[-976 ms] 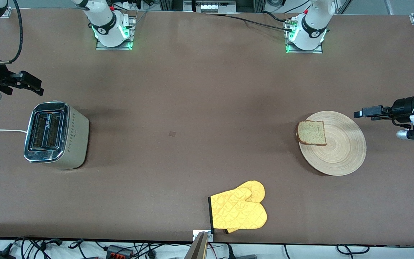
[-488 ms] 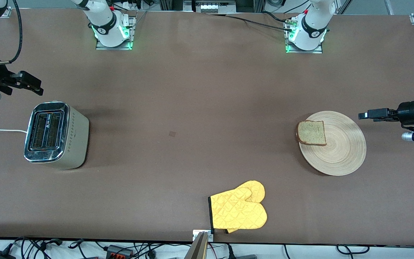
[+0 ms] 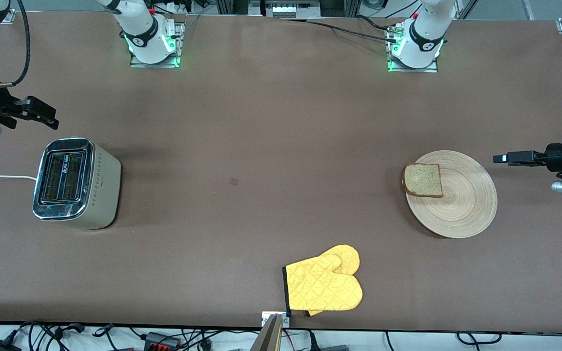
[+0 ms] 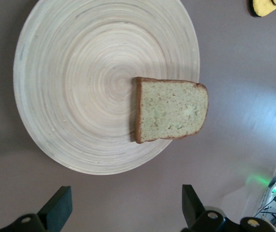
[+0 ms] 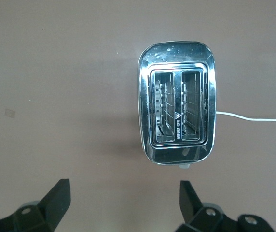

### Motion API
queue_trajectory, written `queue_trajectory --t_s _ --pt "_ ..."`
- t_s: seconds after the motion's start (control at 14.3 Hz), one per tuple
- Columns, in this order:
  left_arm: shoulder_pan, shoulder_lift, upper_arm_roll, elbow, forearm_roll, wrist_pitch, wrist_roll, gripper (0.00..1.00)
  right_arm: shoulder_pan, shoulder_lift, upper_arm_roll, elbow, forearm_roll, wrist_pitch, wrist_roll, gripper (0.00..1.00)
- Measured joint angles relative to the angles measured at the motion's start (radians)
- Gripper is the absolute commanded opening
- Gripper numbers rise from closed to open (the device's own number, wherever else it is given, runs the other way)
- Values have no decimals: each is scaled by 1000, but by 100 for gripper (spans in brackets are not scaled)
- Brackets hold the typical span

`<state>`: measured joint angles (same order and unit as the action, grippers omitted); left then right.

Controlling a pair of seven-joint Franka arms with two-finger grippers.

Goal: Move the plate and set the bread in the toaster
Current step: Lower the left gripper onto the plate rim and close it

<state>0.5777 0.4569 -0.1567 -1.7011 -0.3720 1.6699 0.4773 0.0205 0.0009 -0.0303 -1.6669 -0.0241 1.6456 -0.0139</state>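
Your left tool (image 3: pixel 501 159) hangs with its fingers (image 4: pixel 57 208) spread wide and nothing between them, over the bare surface (image 3: pixel 271 126) just beside the wooden plate (image 3: pixel 461 204), toward the left arm's end. From its wrist view the plate (image 4: pixel 80 96) fills over a third of the picture, well clear of the fingertips. The bread slice (image 3: pixel 423 180) lies flat on the plate with one edge hanging over the rim that faces the right arm's end, so most of the plate sits between your left tool and the slice (image 4: pixel 172 116).

Your right tool (image 3: pixel 42 114) waits with its jaws wide and empty, just beside the silver toaster (image 3: pixel 73 183), whose two slots (image 5: pixel 181 107) face up. A white cord (image 5: pixel 254 118) trails from the toaster.

A yellow oven mitt (image 3: pixel 324 285) lies nearer to the front camera than the plate.
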Motion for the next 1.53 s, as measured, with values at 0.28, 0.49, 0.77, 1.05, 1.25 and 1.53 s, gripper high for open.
queue_trajectory --t_s 0.28,0.49,0.77,1.05,1.25,1.53 --pt "23 55 0 33 0 57 29 100 0 0 0 0 0 0 0 100" --pt "36 133 1 105 0 58 97 100 0 0 0 0 0 0 0 100" --pt "56 223 0 138 -2 97 150 100 0 0 0 0 0 -1 0 100" --pt "60 255 0 141 -10 121 191 100 -1 0 0 0 0 -1 0 100" --pt "66 281 0 142 -46 135 200 100 -1 0 0 0 0 -1 0 100" --pt "66 301 -2 142 -70 139 202 100 -1 0 0 0 0 -1 0 100"
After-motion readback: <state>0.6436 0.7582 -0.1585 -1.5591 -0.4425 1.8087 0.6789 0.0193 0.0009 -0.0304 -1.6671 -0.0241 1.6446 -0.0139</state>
